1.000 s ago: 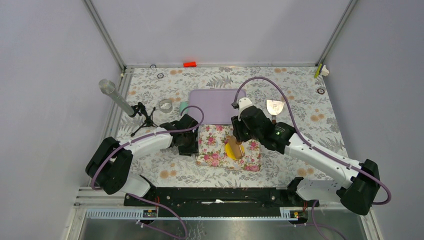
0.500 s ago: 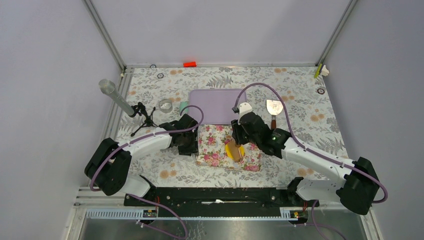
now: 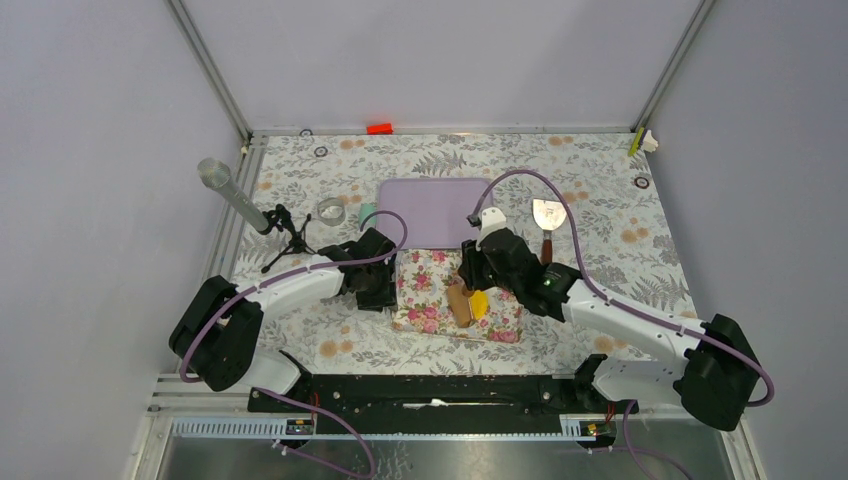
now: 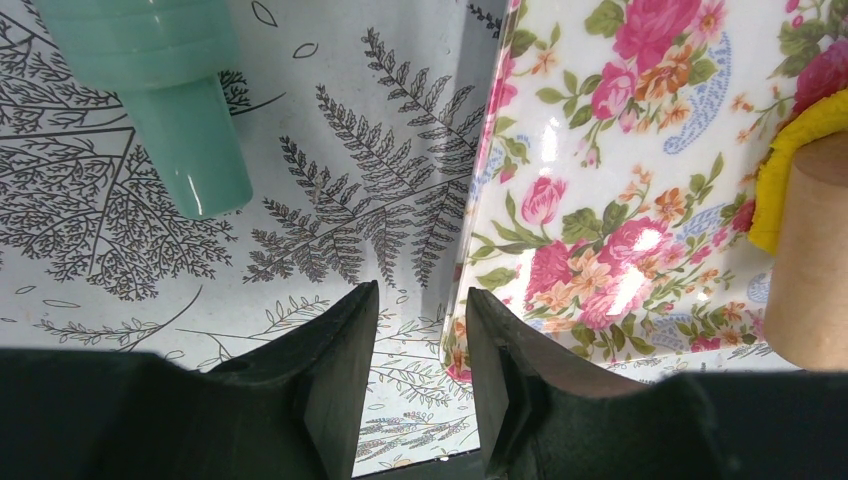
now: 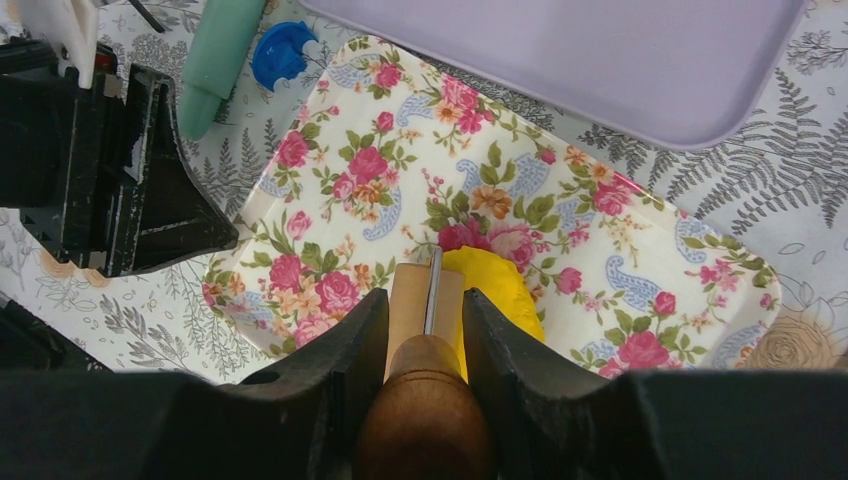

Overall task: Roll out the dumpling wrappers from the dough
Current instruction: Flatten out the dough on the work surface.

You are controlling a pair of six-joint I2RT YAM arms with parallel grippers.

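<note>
**Pin on dough's left flank, right hand clamped on the handle**

Right hand [image 5: 425,300] was closed on the wooden handle of the rolling pin [image 5: 420,425]. Both fingers sat close to the wood, with a small gap showing at the right one. The pin's long axis ran straight out from the wrist, roughly near-to-far across the floral board [image 5: 350,170].

Dough [image 5: 497,285] lay just right of the pin's barrel and touched it. It was a thick, irregular yellow lump around the middle of the board. That put the dough off the pin's side, not ahead of its tip. My read: the next pass has to travel sideways to the right, square to the pin's axis, to get over the lump. The right arm was the nearer one by far.

Left hand [image 4: 420,297] was at the board's left edge, well apart from the dough. Its fingers stood part open, with worktop [image 4: 300,200] visible in the gap. One finger was over the board's rim, the other over bare worktop. It held nothing I could see. The wrist view didn't settle whether a finger was pressing on the board. Best guess is that it was there to steady the board.

No dumpling wrappers showed in any view, so I'd call the task early, with the lump not yet rolled thin.

Further out, a teal cylinder [image 4: 190,120] and a blue cap [image 5: 280,55] lay just beyond the board's far-left corner. The lavender tray [image 5: 560,60] ran along the board's far side, and a scraper [image 3: 548,213] sat to the right of it
</note>
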